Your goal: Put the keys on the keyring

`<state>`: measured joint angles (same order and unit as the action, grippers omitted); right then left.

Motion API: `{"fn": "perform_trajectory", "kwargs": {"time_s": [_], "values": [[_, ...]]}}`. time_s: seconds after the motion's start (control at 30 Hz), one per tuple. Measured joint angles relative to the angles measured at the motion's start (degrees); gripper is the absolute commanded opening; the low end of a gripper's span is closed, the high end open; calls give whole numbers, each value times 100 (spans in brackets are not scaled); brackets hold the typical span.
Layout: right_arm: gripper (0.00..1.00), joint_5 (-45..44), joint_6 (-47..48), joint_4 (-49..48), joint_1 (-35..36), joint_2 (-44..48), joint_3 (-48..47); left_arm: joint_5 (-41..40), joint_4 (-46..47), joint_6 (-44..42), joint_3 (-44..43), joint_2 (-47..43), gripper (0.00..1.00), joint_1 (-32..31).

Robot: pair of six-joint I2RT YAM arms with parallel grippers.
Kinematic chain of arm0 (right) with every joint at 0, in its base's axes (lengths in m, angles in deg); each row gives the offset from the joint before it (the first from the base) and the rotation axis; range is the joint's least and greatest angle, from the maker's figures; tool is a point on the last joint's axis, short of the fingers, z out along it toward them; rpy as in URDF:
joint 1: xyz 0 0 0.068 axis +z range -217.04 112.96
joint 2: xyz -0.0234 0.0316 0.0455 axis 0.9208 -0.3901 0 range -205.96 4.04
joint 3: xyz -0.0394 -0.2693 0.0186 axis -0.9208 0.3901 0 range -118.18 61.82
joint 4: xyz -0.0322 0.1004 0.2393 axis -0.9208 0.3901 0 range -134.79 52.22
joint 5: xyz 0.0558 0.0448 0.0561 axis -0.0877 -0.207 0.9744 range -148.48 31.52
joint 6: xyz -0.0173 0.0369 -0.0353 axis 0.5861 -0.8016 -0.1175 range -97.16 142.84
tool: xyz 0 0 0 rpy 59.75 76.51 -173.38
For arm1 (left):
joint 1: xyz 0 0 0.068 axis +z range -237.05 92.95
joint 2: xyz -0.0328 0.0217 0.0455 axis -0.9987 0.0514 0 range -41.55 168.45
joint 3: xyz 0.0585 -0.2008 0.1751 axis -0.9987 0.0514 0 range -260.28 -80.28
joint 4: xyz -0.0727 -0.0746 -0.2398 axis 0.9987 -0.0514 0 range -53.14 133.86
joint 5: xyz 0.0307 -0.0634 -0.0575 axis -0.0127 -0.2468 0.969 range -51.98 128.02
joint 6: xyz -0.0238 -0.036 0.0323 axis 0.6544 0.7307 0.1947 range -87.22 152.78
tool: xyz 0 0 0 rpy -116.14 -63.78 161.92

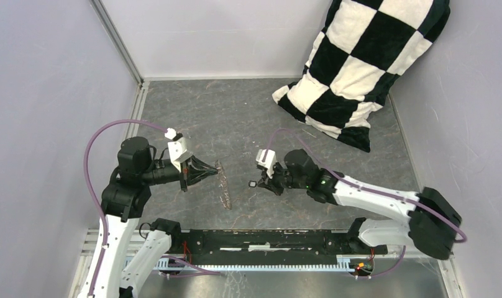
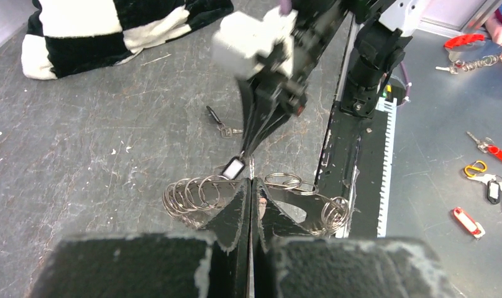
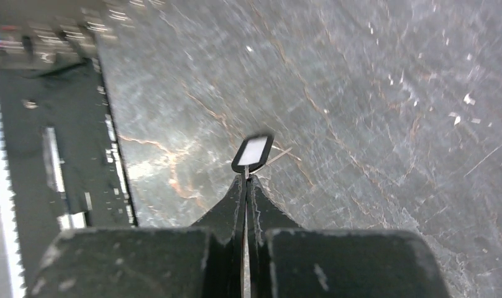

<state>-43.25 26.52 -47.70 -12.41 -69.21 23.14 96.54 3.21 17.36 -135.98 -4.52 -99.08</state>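
Only the left wrist view is showing a loose key [image 2: 220, 126] lying on the table [image 2: 81, 143] beyond the keyring [image 2: 192, 195]. The left gripper [image 2: 251, 183] is pinching the keyring, jaws pressed together. The right gripper [image 3: 246, 178], also pressed together, is clamping a black-rimmed key tag, near the keyring.

Keyring [image 2: 192, 195] in my left claw [image 2: 251, 181] is shiny silvery metal wire, loops all gleaming. The fingers [image 2: 233, 211] are matt black with edges scuffed whitish. The key [image 3: 253, 152] tag at my right claw [image 3: 246, 180] tip has a glossy black plastic-looking rim with a pale face. Table [image 3: 360, 93] under both claws looks like dark stone, scratched, with a slight sheen. Pillow [image 1: 354, 62] way beyond them looks like plush, velvety cloth.
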Motion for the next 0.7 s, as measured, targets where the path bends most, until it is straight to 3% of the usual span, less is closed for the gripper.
{"fn": "perform_trajectory", "kwargs": {"time_s": [0.17, 0.33, 0.7], "values": [[0, 745, -216, -39, 35, 1095, 328, -24, 2, -188, 210, -173, 2, 0], [0, 1333, -647, -26, 190, 1602, 337, 0, 2, -448, 457, -472, 2, 0], [0, 1864, -1755, -789, 1005, 1241, -514, 164, 7, -778, 688, -841, 2, 0]]}}
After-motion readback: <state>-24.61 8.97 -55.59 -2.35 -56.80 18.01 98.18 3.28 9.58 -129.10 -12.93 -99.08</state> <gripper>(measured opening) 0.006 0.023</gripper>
